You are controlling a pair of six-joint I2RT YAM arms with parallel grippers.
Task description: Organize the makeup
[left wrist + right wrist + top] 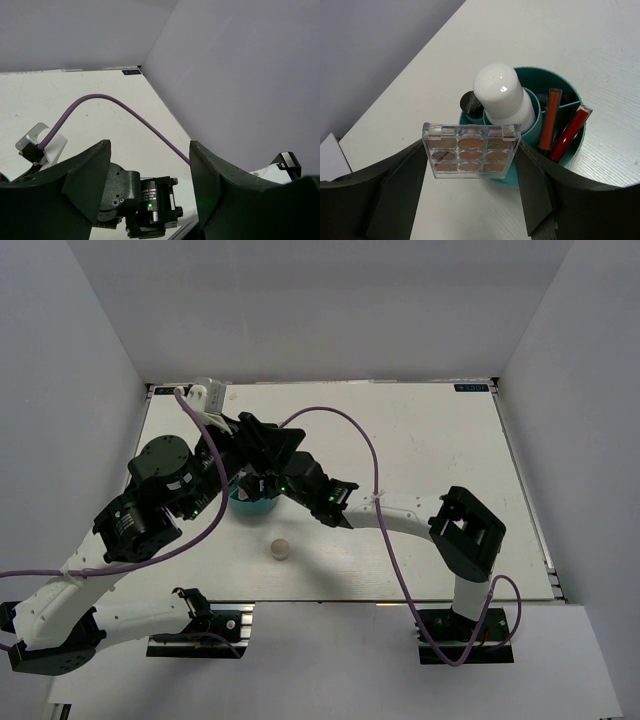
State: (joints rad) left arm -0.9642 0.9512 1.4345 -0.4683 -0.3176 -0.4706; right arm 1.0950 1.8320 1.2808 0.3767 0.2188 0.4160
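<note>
Top view: both arms crowd one teal tub point(250, 506); one round compact point(281, 549) lies on the desk point(430, 440) nearby. Left wrist: the left gripper point(150, 146) is spread, empty. Right wrist: the right gripper point(471, 156) pinches one square palette point(471, 150) at the tub's near rim — lowered askew, it may jam against the one white bottle point(500, 95) or two red sticks point(549, 117).

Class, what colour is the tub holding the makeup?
Teal; the tub shows best in the right wrist view.
</note>
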